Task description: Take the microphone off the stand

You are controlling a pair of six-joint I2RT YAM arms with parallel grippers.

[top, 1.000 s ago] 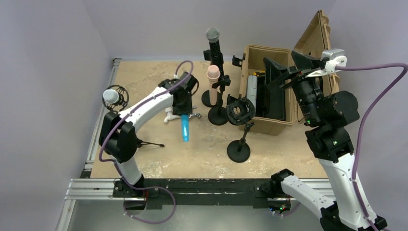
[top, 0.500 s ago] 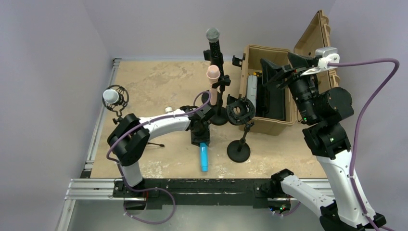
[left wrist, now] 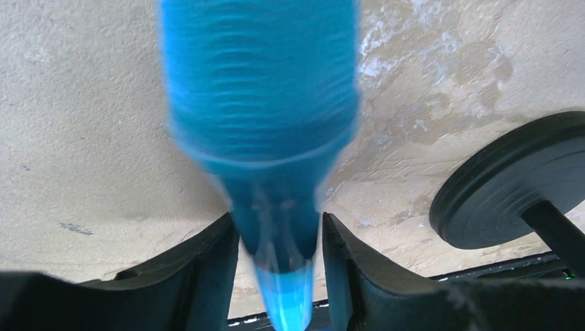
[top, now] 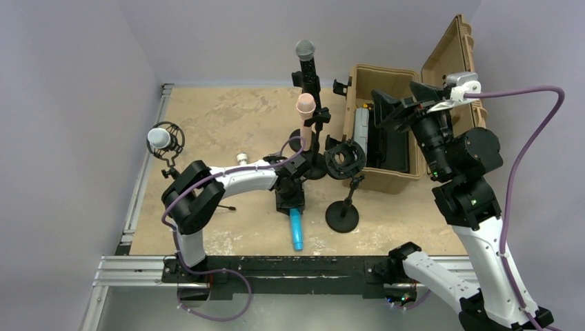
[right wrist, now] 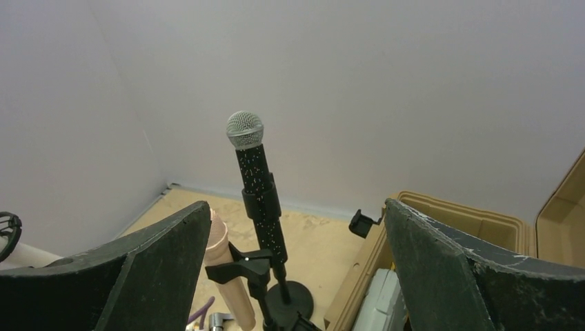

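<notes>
My left gripper [top: 290,201] is opening around a blue microphone [top: 296,233], low over the table and pointing toward the near edge. In the left wrist view the blurred blue microphone [left wrist: 262,103] runs between my fingers [left wrist: 207,262]. An empty shock-mount stand [top: 345,160] stands just right of it. My right gripper [top: 400,103] is open and empty, raised above the tan case [top: 362,181]. Through it I see a black microphone [right wrist: 254,179] upright in its stand.
A pink microphone [top: 305,110] sits clipped in a stand beside the black microphone [top: 307,69]. A silver microphone in a shock mount [top: 160,138] stands at far left. The empty stand's round base [top: 342,217] is near my left gripper and shows in the left wrist view [left wrist: 510,179].
My left arm has swung right and toward the near edge, carrying the blue microphone down beside the empty stand. My right gripper has lowered slightly.
</notes>
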